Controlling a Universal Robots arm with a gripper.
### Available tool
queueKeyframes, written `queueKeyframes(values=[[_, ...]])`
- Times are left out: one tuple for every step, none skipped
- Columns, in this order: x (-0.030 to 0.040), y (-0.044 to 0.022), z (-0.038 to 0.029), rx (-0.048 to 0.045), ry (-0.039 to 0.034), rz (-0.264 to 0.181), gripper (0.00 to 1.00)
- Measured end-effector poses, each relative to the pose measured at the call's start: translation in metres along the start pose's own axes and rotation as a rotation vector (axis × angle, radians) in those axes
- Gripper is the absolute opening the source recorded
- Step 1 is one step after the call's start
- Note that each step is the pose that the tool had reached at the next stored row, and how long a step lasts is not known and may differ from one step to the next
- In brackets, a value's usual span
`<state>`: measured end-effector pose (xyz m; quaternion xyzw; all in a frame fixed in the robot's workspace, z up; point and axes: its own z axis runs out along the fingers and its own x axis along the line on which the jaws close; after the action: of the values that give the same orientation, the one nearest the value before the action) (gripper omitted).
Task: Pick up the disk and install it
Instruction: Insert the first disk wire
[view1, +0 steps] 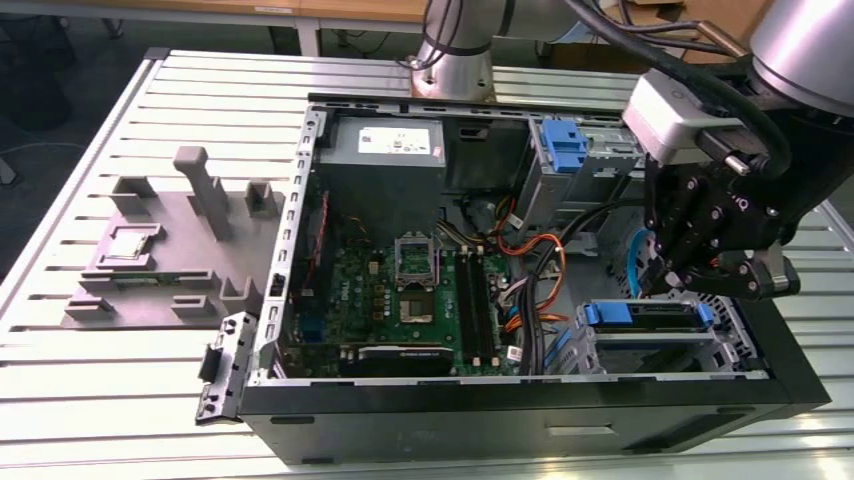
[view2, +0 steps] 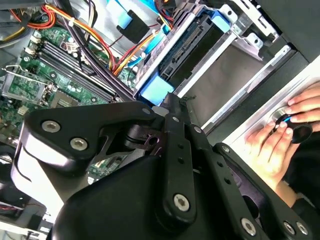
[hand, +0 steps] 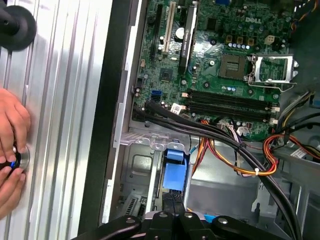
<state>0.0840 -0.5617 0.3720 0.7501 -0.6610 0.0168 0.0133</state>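
The disk (view1: 649, 317) lies flat in the drive cage at the corner of the open computer case nearest the exterior view's lower right, its blue rails showing along its edge. My gripper (view1: 675, 284) hangs just above it with its fingers together and nothing between them. In the second wrist view the gripper (view2: 170, 100) has its tips right at the blue end tab of the disk (view2: 156, 90); whether they touch is unclear. In the first wrist view the gripper (hand: 172, 204) sits against the same blue tab of the disk (hand: 175, 173).
The motherboard (view1: 414, 295) fills the case floor, with orange and black cables (view1: 534, 270) running beside the cage. A second blue bracket (view1: 566, 143) stands in the upper bay. A person's hand (view2: 277, 137) rests on the slatted table (view1: 120, 400) by the case. Grey fixtures (view1: 174, 250) sit at the exterior view's left.
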Motion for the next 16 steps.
queueKeyframes(values=[[0.0000,0.0000,0.0000,0.0001,0.0000,-0.001,0.10],[0.0000,0.0000,0.0001,0.0002,-0.0001,-0.001,0.10],[0.0001,-0.0005,0.0002,0.0002,-0.0002,-0.001,0.10],[0.0002,-0.0015,0.0003,0.0002,-0.0004,-0.001,0.10],[0.0003,-0.0026,0.0003,0.0002,-0.0003,-0.002,0.10],[0.0004,-0.0037,0.0003,0.0002,-0.0001,-0.002,0.10],[0.0005,-0.0044,0.0003,0.0002,-0.0002,-0.002,0.10],[0.0006,-0.0048,0.0003,0.0001,0.0000,-0.002,0.10],[0.0006,-0.0047,0.0003,0.0001,0.0000,-0.002,0.10],[0.0006,-0.0047,0.0003,0.0001,0.0000,-0.002,0.10],[0.0006,-0.0048,0.0003,0.0002,-0.0001,-0.002,0.10],[0.0006,-0.0048,0.0003,0.0001,-0.0001,-0.002,0.10],[0.0007,-0.0048,0.0001,0.0002,-0.0001,-0.002,0.10],[0.0007,-0.0048,-0.0002,0.0002,-0.0001,-0.002,0.10],[0.0007,-0.0048,-0.0007,0.0001,-0.0001,-0.002,0.10],[0.0007,-0.0048,-0.0016,0.0001,0.0000,-0.002,0.10]])
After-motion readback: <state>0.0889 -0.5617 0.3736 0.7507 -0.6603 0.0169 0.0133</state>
